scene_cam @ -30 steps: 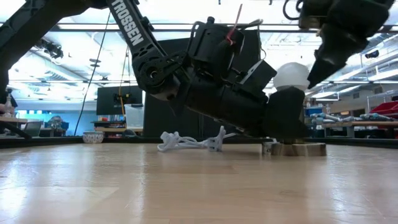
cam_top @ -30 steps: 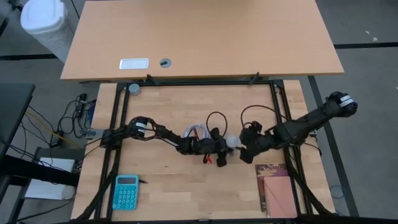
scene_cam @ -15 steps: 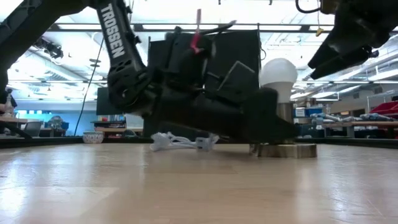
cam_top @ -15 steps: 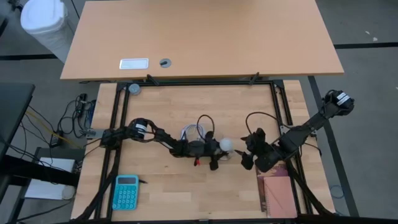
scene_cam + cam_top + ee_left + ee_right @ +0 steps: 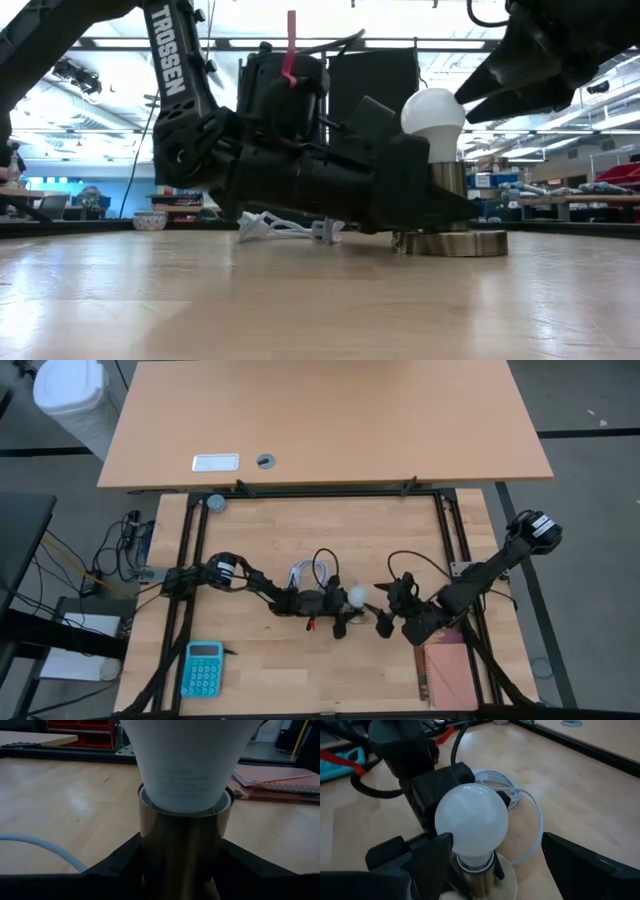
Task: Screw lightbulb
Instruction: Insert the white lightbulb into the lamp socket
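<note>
Lightbulb [image 5: 432, 112] stands upright in your brass socket [image 5: 447, 180]; your left pincer [image 5: 344, 612] clamps that socket, while your right pincer [image 5: 386, 622] gapes empty beside it.

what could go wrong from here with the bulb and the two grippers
1. The right gripper hangs open beside the lightbulb, apart from it; closing off-centre could slip on the smooth globe.
2. The left gripper clamps the brass socket; if that hold slips, the base may turn along with the bulb.
3. The white cable lies coiled close behind and could snag.
</note>
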Robot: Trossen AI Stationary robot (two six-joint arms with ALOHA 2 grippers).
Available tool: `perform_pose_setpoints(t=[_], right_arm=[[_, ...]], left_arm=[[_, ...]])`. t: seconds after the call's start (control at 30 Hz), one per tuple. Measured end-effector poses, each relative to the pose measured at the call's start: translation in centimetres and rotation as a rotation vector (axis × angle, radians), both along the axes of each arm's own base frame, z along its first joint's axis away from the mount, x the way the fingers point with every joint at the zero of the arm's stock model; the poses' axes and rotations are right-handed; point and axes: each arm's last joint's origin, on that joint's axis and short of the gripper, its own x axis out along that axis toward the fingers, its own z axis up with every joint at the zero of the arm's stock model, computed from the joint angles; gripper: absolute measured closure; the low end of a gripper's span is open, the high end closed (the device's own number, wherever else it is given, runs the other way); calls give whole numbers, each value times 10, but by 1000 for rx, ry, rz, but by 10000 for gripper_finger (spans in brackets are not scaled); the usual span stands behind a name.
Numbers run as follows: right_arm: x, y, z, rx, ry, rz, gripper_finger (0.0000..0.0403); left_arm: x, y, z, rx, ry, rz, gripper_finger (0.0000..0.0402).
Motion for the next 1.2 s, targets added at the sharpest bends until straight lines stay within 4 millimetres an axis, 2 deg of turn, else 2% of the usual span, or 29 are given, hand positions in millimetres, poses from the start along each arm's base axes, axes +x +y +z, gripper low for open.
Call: perform_pose_setpoints(t=[0.17, 0.47, 0.83, 1.2], right_arm=[[5, 1, 0, -19, -33, -12, 93], [12, -3, 0, -22, -66, -49, 94], [29, -10, 7, 78, -137, -10, 93], [37, -12, 18, 50, -196, 51, 93]], left_arm=[[-2, 0, 0, -6, -8, -15, 203], [-32, 4, -6, -40, -115, -44, 203], [-32, 7, -7, -48, -102, -49, 203], [-30, 17, -10, -79, -65, -105, 203]])
